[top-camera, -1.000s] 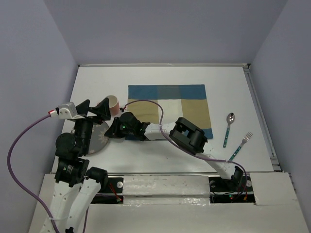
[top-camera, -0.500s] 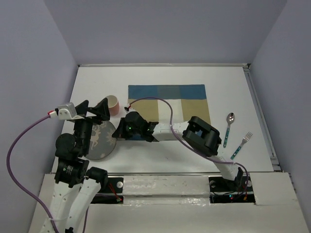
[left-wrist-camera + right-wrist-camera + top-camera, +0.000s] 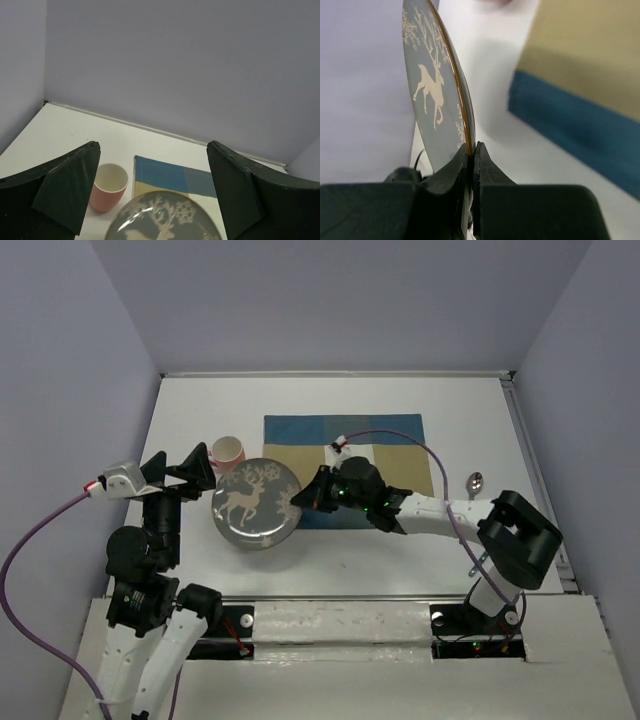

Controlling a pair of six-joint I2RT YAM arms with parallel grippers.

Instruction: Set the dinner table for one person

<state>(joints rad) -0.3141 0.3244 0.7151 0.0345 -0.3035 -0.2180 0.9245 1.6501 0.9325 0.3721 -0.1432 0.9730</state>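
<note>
**Lifting the plate [image 3: 250, 505], swinging right!**

Clamping the right gripper [image 3: 298, 502] tight on the plate's rim, tipping it up off the dinner table [image 3: 330, 560] beneath the jaws, hauling it across toward the placemat [image 3: 385, 435] just behind them. Keeping the left gripper [image 3: 178, 466] spread wide, empty-handed, cup [image 3: 229, 451] just ahead.

Dinner table [image 3: 330, 400]: large, flat, matte white, rectangular.

A pink cup [image 3: 229, 451] stands left of the checked placemat [image 3: 385, 435].
</note>
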